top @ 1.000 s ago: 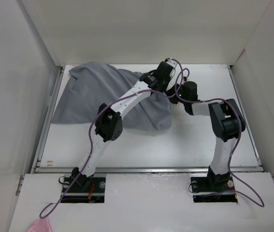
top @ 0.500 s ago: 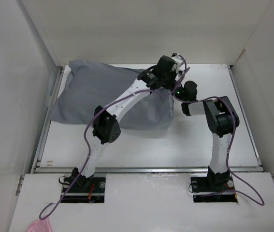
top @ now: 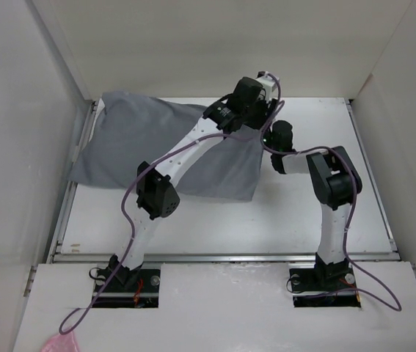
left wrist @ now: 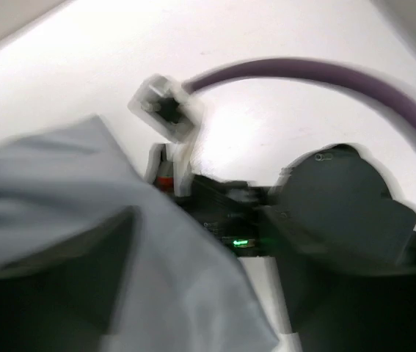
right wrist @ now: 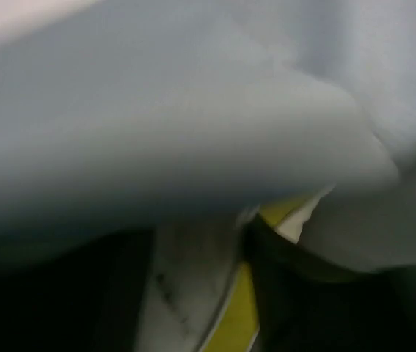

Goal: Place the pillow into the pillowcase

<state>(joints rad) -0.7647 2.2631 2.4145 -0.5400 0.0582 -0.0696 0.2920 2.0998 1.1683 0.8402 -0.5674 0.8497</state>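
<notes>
Pillow point(right wrist: 185, 293) inside grey pillowcase point(top: 141, 147)

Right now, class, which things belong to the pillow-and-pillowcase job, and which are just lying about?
Job: grey pillowcase; white pillow, its yellow trim showing in the right wrist view.
Lying about: pink scrap at the near left edge.

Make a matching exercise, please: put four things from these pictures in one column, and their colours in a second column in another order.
Things:
1. pillowcase
2. cable
3. pillow trim
4. scrap at the near left corner

Colours:
A. yellow
B. pink
C. grey
D. purple

Pairs: 1-C; 2-D; 3-A; 4-B
</notes>
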